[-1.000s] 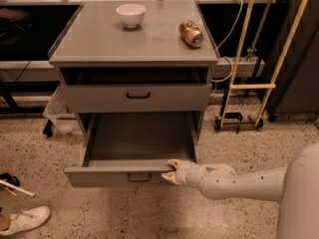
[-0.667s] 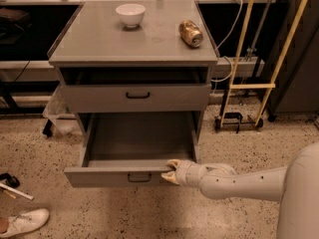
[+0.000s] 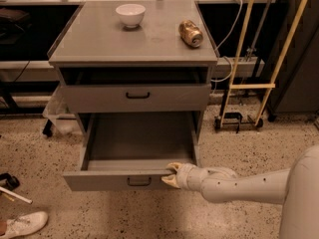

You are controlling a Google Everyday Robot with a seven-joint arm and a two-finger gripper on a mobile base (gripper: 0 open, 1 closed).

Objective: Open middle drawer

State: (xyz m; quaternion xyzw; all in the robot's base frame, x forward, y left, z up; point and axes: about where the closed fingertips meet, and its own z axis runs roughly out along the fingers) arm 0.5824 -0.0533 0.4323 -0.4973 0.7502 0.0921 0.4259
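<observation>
The middle drawer [image 3: 107,181] is pulled far out of the grey cabinet, and its deep plain grey tray [image 3: 139,138] shows nothing inside. Its low front panel carries a small black bracket handle [image 3: 138,181] at the centre. My gripper [image 3: 171,176] is at the top edge of that front panel, just right of the handle, with the white arm [image 3: 239,185] reaching in from the lower right. The taller-fronted drawer [image 3: 137,97] above it is pushed in.
A white bowl [image 3: 130,14] and a tipped gold can [image 3: 191,33] lie on the cabinet top [image 3: 99,44]. A yellow-framed hand cart [image 3: 246,86] stands to the right. A plastic bin [image 3: 60,116] sits on the left. A white shoe [image 3: 22,224] lies on the speckled floor at lower left.
</observation>
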